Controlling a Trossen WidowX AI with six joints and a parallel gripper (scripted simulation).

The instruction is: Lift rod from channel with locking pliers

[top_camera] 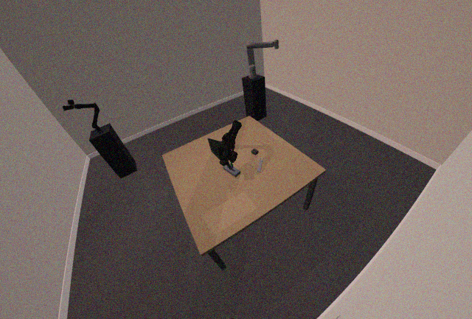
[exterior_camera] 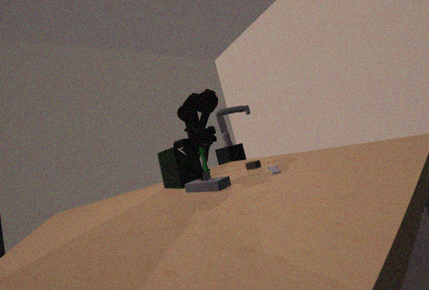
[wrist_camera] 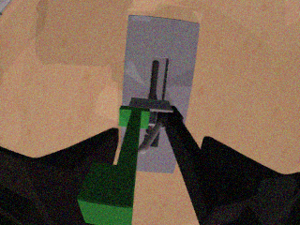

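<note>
Green-handled pliers (top_camera: pixel 231 165) (exterior_camera: pixel 203 159) (wrist_camera: pixel 127 152) (jaws at the grey block (top_camera: pixel 234 172) (exterior_camera: pixel 202 186) (wrist_camera: pixel 161 39)) hang pinched in the end effector (top_camera: pixel 228 160) (exterior_camera: pixel 204 147) (wrist_camera: pixel 161 139)

One arm (top_camera: pixel 231 136) (exterior_camera: pixel 190 110), black, bent, elbow high. One gripper (top_camera: pixel 229 162) (exterior_camera: pixel 204 150) (wrist_camera: pixel 161 139), pointed toward six o'clock in the exterior view. Two fingers, dark, stood partly apart.
</note>
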